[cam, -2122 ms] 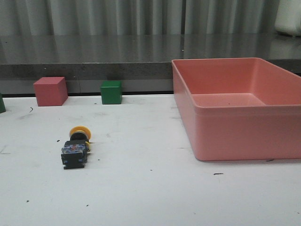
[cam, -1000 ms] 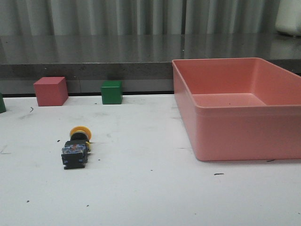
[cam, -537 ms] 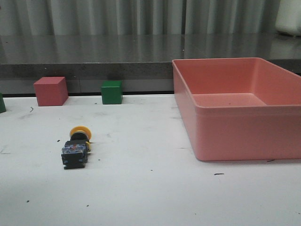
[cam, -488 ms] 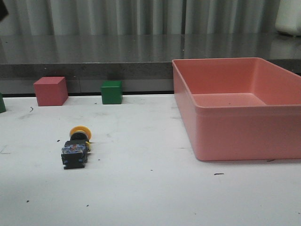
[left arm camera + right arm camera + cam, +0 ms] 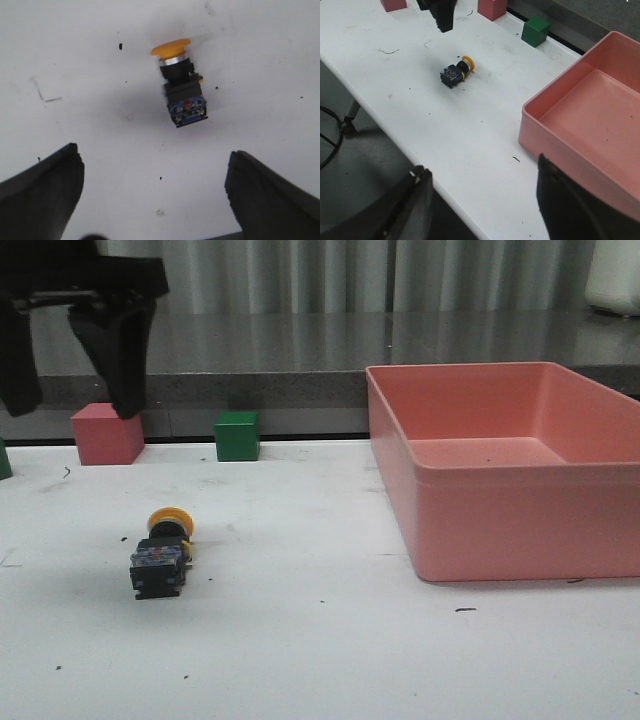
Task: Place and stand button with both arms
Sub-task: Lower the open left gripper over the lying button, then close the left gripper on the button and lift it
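The button (image 5: 162, 548) lies on its side on the white table, its yellow cap toward the back and its black-and-bluish base toward the front. It also shows in the left wrist view (image 5: 182, 85) and in the right wrist view (image 5: 456, 71). My left gripper (image 5: 72, 405) hangs open high above the table's left side, near the button; in its wrist view (image 5: 152, 167) the wide-apart fingers are empty. My right gripper (image 5: 482, 175) is open and empty, high over the table's near edge, out of the front view.
A large pink bin (image 5: 505, 465) stands on the right. A red cube (image 5: 107, 433) and a green cube (image 5: 237, 435) sit along the back edge. A dark green object (image 5: 4, 460) is at the far left edge.
My left gripper has come into the front view from the upper left and now hangs above the left side of the table. The button has not moved.
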